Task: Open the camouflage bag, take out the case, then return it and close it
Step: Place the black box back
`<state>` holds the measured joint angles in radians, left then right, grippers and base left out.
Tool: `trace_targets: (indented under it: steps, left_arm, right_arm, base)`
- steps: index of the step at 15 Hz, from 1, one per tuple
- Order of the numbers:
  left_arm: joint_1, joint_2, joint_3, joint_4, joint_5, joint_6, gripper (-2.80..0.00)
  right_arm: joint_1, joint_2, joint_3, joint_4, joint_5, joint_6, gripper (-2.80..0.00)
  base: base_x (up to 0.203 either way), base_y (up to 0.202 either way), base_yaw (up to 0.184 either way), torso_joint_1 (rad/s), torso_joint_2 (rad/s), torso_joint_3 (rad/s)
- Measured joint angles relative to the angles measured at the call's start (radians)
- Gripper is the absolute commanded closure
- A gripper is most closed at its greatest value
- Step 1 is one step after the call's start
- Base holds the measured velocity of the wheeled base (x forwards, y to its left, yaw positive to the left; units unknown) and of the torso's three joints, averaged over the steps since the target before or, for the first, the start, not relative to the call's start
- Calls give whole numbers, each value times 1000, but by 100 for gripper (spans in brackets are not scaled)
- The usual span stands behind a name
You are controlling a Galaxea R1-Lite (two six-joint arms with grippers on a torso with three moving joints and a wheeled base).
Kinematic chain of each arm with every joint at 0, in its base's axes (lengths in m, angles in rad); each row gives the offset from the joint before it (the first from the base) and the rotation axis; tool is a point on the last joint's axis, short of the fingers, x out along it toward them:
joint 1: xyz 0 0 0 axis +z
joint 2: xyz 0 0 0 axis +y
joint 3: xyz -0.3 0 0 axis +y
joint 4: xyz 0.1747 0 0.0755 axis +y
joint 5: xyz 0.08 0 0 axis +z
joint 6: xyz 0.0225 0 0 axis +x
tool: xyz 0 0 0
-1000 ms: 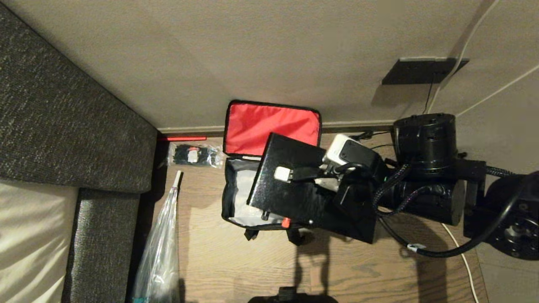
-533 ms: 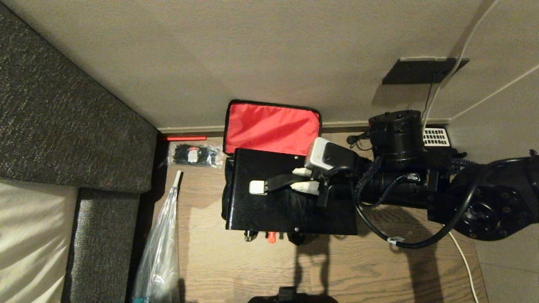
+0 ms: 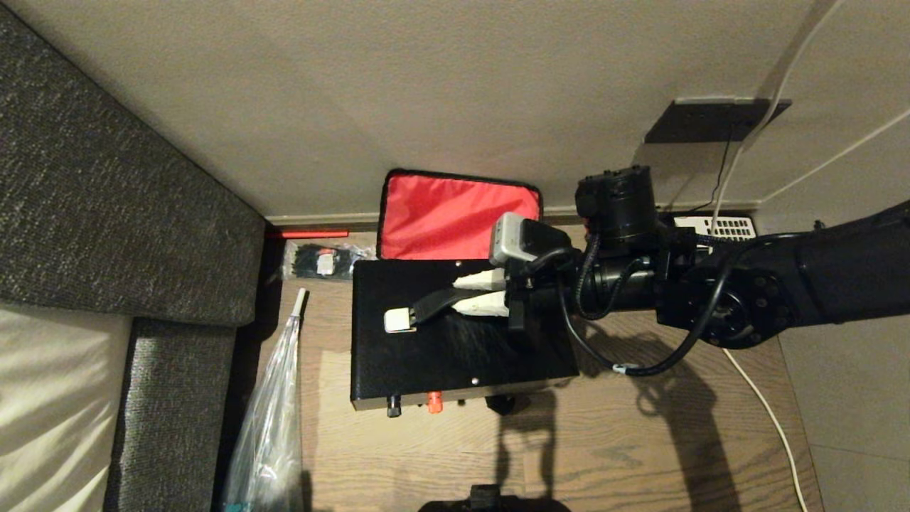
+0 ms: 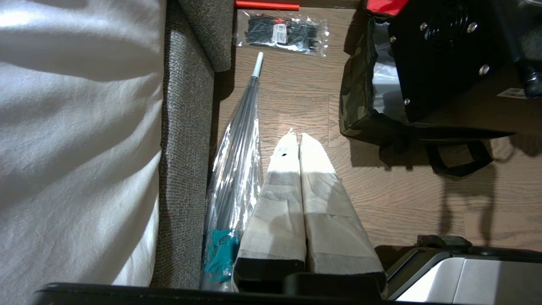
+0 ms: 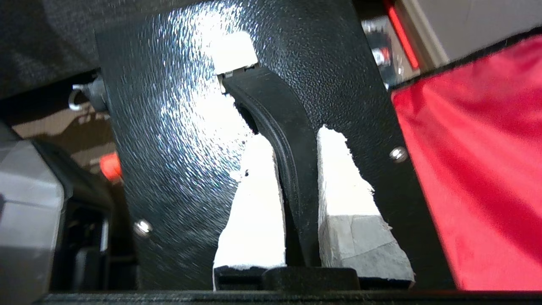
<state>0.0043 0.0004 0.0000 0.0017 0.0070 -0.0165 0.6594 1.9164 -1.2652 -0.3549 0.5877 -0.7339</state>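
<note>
Above the camouflage bag (image 3: 455, 213), I've got my right gripper (image 3: 482, 292) pinched on the case (image 3: 455, 341) strap alone, so it could swing and snag.

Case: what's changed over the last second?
The right gripper, clamped on the strap handle throughout, swung the case from tilted to level and carried it leftward above the camouflage bag. Bag lid open, cable ties unmoved.
</note>
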Motion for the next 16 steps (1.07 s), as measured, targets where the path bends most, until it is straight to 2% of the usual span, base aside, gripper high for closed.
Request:
trace_targets:
  steps: [4,16]
  left_arm:
    - [0,0,0,0,0,-1,0]
    - [0,0,0,0,0,0,0]
  right_arm:
    - [-21,74,-93,8,35,6,0]
    - [-114,198,-157,-37,54,17,0]
  base:
    - [0,0,0,0,0,0]
    - [0,0,0,0,0,0]
